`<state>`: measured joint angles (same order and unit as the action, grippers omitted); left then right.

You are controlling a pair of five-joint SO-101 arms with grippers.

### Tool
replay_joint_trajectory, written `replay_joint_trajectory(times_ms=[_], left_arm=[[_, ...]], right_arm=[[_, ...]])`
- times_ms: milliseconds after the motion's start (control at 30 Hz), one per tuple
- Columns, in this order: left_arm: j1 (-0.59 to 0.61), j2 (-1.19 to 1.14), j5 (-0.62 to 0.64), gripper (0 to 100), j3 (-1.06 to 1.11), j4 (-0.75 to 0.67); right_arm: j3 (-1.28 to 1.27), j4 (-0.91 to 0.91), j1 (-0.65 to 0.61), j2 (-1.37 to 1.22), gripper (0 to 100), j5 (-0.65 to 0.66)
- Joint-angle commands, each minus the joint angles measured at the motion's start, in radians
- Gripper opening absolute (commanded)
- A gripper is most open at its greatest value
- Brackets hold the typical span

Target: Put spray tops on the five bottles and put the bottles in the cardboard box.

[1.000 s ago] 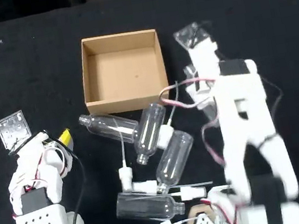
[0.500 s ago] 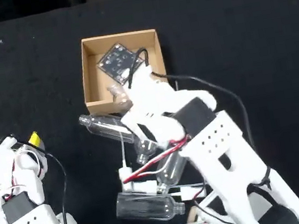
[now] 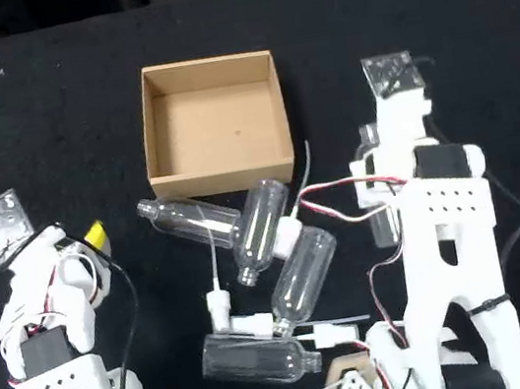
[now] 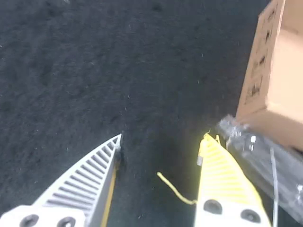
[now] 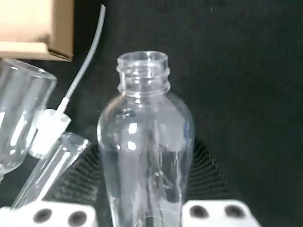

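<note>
One bottle is clamped in the right gripper jaws, at 4 o'clock of the cardboard box. Its long axis points to 12 o'clock, open neck leading. Four other bottles and the spray tops lie around its 7 to 8 o'clock on the table. The left gripper, jaws apart and empty, looks farther from the closest spray top.

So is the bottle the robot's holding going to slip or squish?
Probably light: the bottle is clear and looks empty. Its smooth, shiny wall could slip, though ribbed pads of the right gripper hug both sides. Thin plastic may dent if squeezed hard.
</note>
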<state>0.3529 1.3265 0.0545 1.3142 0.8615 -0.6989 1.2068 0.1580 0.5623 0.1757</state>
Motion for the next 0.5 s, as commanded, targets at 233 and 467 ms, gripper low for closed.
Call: replay_joint_trajectory(times_ms=[233,467], left_arm=[[-0.021,0.006,-0.169,24,-0.131,0.081],[-0.300,-0.196,-0.460,24,-0.522,0.454]], right_arm=[[-0.039,-0.192,0.175,-0.059,7.5,0.071],[-0.028,-0.247,0.325,-0.196,7.5,0.141]])
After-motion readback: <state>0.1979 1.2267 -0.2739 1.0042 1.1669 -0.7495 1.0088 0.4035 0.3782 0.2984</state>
